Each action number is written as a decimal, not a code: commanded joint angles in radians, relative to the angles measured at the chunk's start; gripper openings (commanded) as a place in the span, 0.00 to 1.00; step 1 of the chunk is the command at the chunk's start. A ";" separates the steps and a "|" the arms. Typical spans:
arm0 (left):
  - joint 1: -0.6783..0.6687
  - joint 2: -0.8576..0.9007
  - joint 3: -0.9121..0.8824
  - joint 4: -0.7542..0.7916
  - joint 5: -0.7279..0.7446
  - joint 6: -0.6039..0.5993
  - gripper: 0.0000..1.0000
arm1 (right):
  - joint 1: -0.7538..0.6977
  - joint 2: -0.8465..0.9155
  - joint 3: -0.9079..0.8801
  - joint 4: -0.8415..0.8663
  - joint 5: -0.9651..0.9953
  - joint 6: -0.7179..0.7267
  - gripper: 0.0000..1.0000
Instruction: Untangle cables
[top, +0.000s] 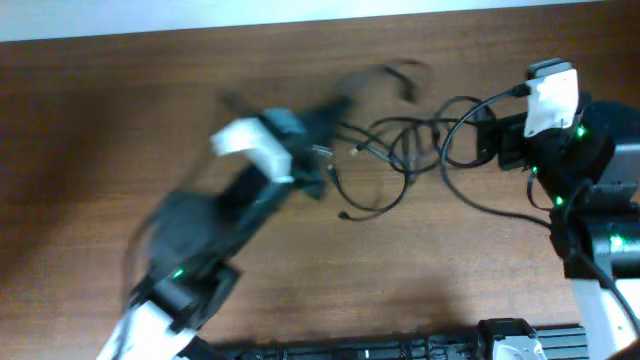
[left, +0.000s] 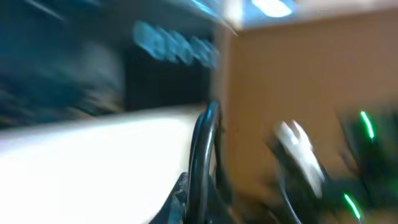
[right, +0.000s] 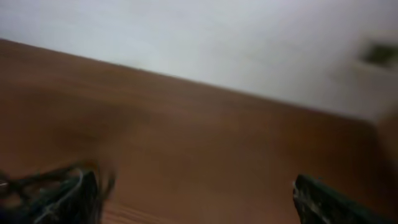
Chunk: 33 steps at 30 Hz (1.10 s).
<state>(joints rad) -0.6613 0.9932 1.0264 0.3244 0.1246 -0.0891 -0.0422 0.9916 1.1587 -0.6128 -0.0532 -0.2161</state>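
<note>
Black cables tangled on wood table | right fingers spread

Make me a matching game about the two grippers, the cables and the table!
Things:
1. left gripper
2. right gripper
3. cables
4. table

What fits:
A. brown wood
B. wide open
C. shut
D. thin, black, looped together

Right pairs: 1-C, 2-B, 3-D, 4-A
</note>
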 joint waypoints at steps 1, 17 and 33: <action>0.011 -0.079 0.042 -0.008 -0.307 0.019 0.00 | -0.005 0.003 -0.008 -0.005 0.140 0.021 0.99; 0.011 -0.051 0.042 -0.046 -0.570 0.020 0.34 | -0.005 -0.005 -0.008 0.015 -0.132 0.069 0.99; 0.023 0.058 0.042 -0.594 -0.757 -0.071 0.99 | -0.005 -0.014 -0.008 -0.119 -0.440 0.068 0.99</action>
<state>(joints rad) -0.6537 1.0550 1.0634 -0.1455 -0.5945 -0.0799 -0.0437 0.9798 1.1534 -0.6971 -0.3199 -0.1566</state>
